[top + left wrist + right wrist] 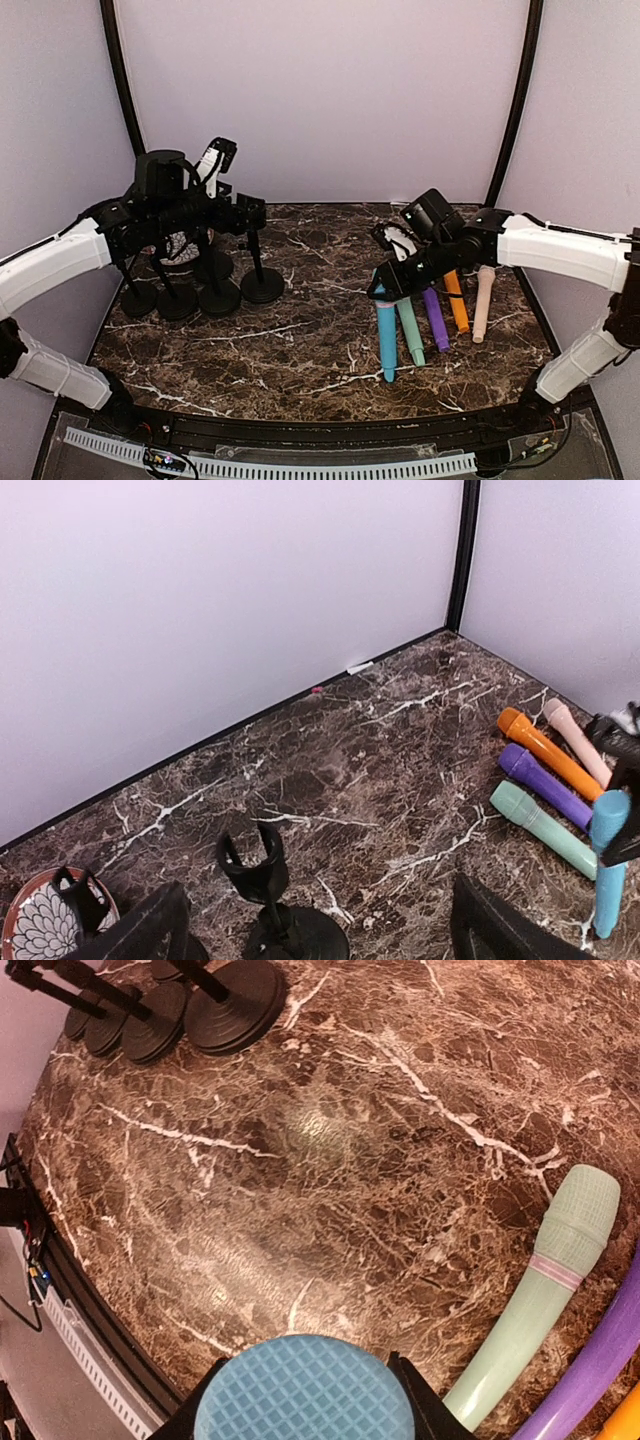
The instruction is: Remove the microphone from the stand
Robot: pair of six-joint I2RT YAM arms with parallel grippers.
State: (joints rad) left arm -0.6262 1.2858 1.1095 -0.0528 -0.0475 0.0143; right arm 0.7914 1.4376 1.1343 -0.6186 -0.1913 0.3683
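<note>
Grip: your right tool (305, 1412) is narrow, clamped on the head of the blue mic (386, 335). In the right wrist view the mesh cap fills the gap between the fingers (405, 1400).
Reason for hold: taking it by the head leaves the handle hanging free, which by my reading suits laying it down tail-first.
Blue mic: it is out of the stand and slanted, head up in the tool and tail down toward the surface (300, 340). You cannot tell whether the tail touches.
Row: the mint mic (545, 1300) lies just beside the blue mic. Purple (434, 318), orange (456, 303) and pink (483, 300) lie flat alongside it. You are holding the blue mic at the open end of that line, probably to add it there.
Left side: your left tool (318, 895) is wide and holds nothing.
Reason for pose: it hangs just above the stand (258, 870), a spot that would suit bracing it. With the clip empty, I judge that job is finished.
Stand: it is upright, its forked clip is bare, and it sits between the left fingers as the wrist camera sees it.
Gap: the stand and the blue mic are well apart, on opposite halves of the surface.
Surroundings: more stands (180, 295) cluster on the far side of that stand from the mics, with a patterned bowl (40, 930) among them.
Progress: removal looks complete, with only the set-down remaining.
</note>
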